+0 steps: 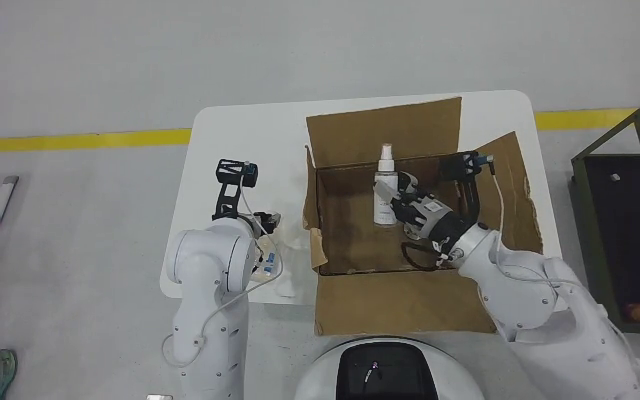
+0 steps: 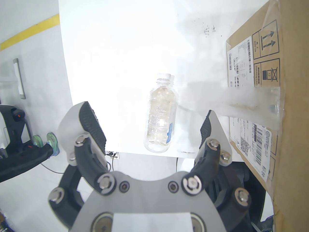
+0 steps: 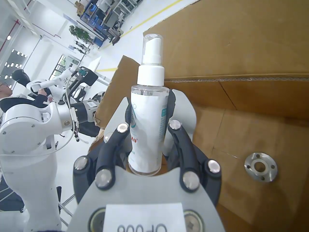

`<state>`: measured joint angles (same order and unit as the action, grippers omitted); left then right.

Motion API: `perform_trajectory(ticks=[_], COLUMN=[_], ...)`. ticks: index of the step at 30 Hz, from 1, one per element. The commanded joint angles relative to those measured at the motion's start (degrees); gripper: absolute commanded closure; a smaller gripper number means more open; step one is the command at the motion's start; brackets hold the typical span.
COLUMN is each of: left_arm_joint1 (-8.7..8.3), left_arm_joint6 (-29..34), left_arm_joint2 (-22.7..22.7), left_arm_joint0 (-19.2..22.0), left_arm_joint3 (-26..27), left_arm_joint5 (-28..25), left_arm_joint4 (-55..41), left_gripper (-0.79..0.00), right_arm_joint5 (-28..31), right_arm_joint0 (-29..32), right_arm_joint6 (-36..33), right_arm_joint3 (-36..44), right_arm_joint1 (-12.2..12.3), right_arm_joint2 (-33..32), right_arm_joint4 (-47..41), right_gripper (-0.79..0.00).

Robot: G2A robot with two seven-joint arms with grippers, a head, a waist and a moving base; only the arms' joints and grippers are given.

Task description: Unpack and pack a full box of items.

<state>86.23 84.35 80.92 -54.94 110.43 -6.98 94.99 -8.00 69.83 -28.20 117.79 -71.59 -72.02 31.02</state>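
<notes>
An open cardboard box [image 1: 360, 245] stands on the white table [image 1: 250, 140]. My right gripper [image 3: 149, 107] is above the box, shut on a white spray bottle [image 3: 147, 121] with a clear cap; from above the spray bottle [image 1: 384, 190] lies near the box's far wall, with the right gripper [image 1: 405, 205] beside it. A metal flange [image 3: 260, 167] rests on the box floor. My left gripper [image 2: 150, 121] hangs open above the table left of the box [image 2: 270, 92]. A clear water bottle [image 2: 160, 117] lies on the table beneath it, between the fingers' line but apart from them.
The box flaps [image 1: 385, 130] are folded outward on all sides. The table's left part beyond the left arm [image 1: 225, 265] is bare. A dark cart [image 1: 610, 200] stands to the right of the table.
</notes>
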Motion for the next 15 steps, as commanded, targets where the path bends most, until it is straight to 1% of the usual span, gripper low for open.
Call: perform_trajectory(ticks=[1, 3, 5, 8, 13, 14, 15], left_arm_joint1=[0.0, 0.0, 0.0, 0.0, 0.0, 0.0, 0.0], left_arm_joint6=[0.0, 0.0, 0.0, 0.0, 0.0, 0.0, 0.0], left_arm_joint2=[0.0, 0.0, 0.0, 0.0, 0.0, 0.0, 0.0], left_arm_joint0=[0.0, 0.0, 0.0, 0.0, 0.0, 0.0, 0.0], left_arm_joint3=[0.0, 0.0, 0.0, 0.0, 0.0, 0.0, 0.0], left_arm_joint5=[0.0, 0.0, 0.0, 0.0, 0.0, 0.0, 0.0], left_arm_joint4=[0.0, 0.0, 0.0, 0.0, 0.0, 0.0, 0.0], left_gripper=[-0.785, -0.785, -0.785, -0.785, -0.785, -0.785, -0.785], right_arm_joint5=[0.48, 1.52, 1.98, 2.78, 2.66, 2.58, 3.77], right_arm_joint0=[0.42, 1.18, 2.28, 4.79, 11.58, 12.99, 13.88], right_arm_joint6=[0.73, 2.28, 3.82, 5.92, 8.46, 9.36, 10.3], right_arm_joint3=[0.08, 1.23, 2.88, 6.85, 16.09, 16.86, 16.86], right_arm_joint1=[-0.02, 0.02, 0.13, 0.42, 1.06, 1.11, 1.15], right_arm_joint2=[0.03, -0.44, -2.3, -7.51, -22.0, -25.55, -28.94], right_arm_joint4=[-0.15, 0.24, -0.3, -2.67, -5.67, -6.52, -7.78], right_gripper=[0.0, 0.0, 0.0, 0.0, 0.0, 0.0, 0.0])
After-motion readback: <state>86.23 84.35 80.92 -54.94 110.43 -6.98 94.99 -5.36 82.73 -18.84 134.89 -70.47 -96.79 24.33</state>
